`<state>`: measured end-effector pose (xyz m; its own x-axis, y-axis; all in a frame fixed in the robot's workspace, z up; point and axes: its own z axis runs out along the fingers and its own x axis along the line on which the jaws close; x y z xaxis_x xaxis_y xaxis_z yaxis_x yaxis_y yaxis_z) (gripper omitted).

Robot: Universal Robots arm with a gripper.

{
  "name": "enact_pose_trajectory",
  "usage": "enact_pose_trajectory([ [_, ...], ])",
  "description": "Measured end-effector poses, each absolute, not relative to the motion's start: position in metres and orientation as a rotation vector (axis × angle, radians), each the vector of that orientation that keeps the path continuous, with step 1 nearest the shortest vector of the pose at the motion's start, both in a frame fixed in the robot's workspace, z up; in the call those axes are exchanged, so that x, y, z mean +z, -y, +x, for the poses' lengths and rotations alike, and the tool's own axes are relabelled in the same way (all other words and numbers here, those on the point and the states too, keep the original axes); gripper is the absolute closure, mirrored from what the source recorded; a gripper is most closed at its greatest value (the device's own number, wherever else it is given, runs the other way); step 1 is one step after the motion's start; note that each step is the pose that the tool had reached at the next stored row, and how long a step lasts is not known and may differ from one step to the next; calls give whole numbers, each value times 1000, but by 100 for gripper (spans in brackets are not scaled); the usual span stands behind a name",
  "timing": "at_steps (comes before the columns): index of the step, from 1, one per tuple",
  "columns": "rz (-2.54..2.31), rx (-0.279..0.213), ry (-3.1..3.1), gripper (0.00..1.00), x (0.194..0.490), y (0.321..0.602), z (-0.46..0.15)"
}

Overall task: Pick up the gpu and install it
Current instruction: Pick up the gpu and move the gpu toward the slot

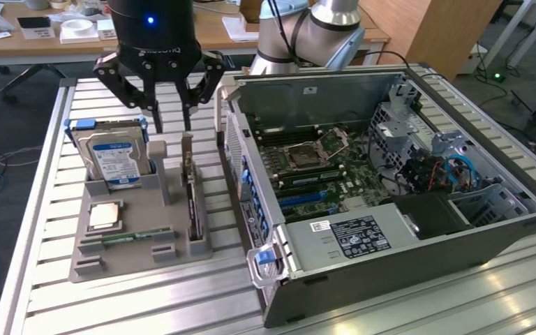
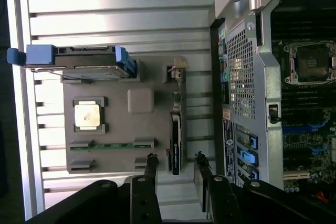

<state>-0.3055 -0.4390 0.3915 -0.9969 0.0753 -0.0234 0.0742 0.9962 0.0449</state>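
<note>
The gpu (image 1: 192,195) stands on its edge in a slot of the grey parts tray (image 1: 128,262), beside the open computer case (image 1: 389,174). From the wrist it appears edge-on as a thin dark card (image 2: 177,129) with a silver bracket at one end. My gripper (image 1: 171,125) hangs open just above the card's far end, holding nothing. In the wrist view the gripper (image 2: 176,165) has one finger on each side of the card's line, and the fingers (image 2: 151,167) are clear of it.
The tray (image 2: 121,124) also holds a silver hard drive with a blue label (image 1: 114,157), a CPU (image 1: 107,214) and a RAM stick (image 1: 128,237). The case's motherboard (image 1: 310,167) lies exposed, with blue slots (image 1: 301,199). The case wall stands close to the card.
</note>
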Motion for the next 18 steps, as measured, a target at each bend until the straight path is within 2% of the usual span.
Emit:
enact_pose_trajectory([
  [18, 117, 68, -3114, 58, 360, 439, -305],
])
